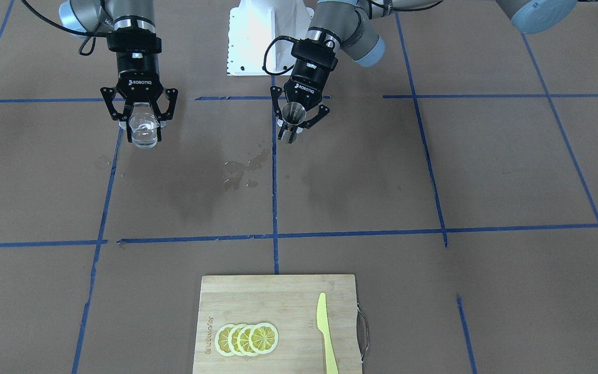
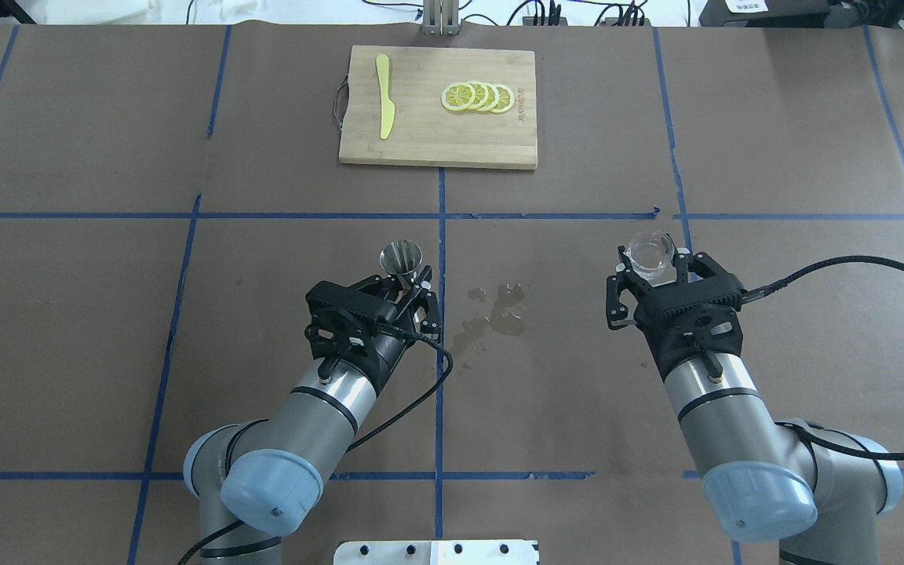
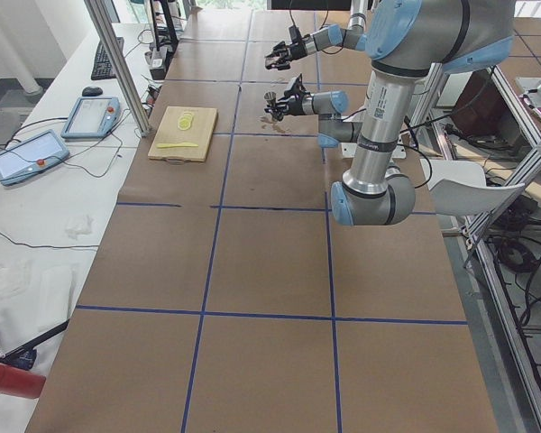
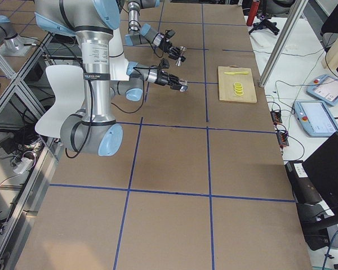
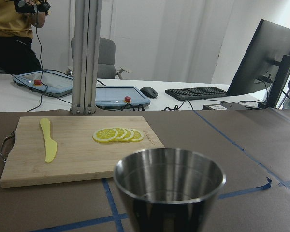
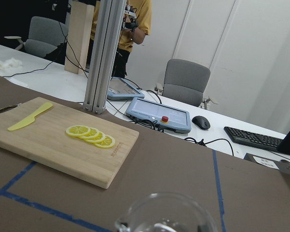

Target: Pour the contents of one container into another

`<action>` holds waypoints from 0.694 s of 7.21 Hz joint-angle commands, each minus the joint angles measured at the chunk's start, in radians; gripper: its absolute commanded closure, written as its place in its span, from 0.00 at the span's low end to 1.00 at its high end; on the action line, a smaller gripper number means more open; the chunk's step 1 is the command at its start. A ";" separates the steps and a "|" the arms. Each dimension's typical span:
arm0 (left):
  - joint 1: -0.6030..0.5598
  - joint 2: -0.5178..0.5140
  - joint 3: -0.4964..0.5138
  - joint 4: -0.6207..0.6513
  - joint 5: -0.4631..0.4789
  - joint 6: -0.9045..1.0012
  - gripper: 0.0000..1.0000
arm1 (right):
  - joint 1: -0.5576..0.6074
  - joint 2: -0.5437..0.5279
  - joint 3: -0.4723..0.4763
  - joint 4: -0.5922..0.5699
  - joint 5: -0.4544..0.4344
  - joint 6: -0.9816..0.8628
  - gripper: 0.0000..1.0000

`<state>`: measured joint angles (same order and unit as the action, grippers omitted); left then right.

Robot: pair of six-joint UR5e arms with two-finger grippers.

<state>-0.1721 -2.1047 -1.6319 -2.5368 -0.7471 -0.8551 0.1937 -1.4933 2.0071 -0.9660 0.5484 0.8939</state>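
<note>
My left gripper (image 2: 405, 276) is shut on the shiny steel jigger (image 2: 401, 257), which stands upright with its open mouth up, just left of the table's centre line. Close up, the jigger (image 5: 169, 188) fills the bottom of the left wrist view. My right gripper (image 2: 650, 265) is shut on the small clear glass cup (image 2: 648, 251), well to the right and apart from the jigger. Only the cup's rim (image 6: 164, 217) shows in the right wrist view. In the front-facing view the cup (image 1: 143, 132) is at the left and the jigger (image 1: 294, 110) at the centre. Whether either holds liquid I cannot tell.
A wet spill (image 2: 491, 306) marks the brown paper between the two grippers. At the far side lies a wooden cutting board (image 2: 436, 141) with several lemon slices (image 2: 477, 96) and a yellow knife (image 2: 384, 106). Blue tape lines cross the table.
</note>
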 commanded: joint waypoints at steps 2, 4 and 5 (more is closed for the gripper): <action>0.002 -0.024 -0.008 0.044 -0.021 0.094 1.00 | 0.032 0.135 -0.002 -0.170 0.010 -0.096 1.00; 0.002 -0.026 0.001 0.049 -0.097 0.103 1.00 | 0.044 0.146 -0.001 -0.175 0.033 -0.142 1.00; 0.003 -0.026 0.003 0.049 -0.109 0.103 1.00 | 0.044 0.148 -0.001 -0.178 0.038 -0.144 1.00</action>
<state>-0.1698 -2.1299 -1.6317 -2.4889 -0.8369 -0.7547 0.2355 -1.3509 2.0063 -1.1389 0.5796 0.7601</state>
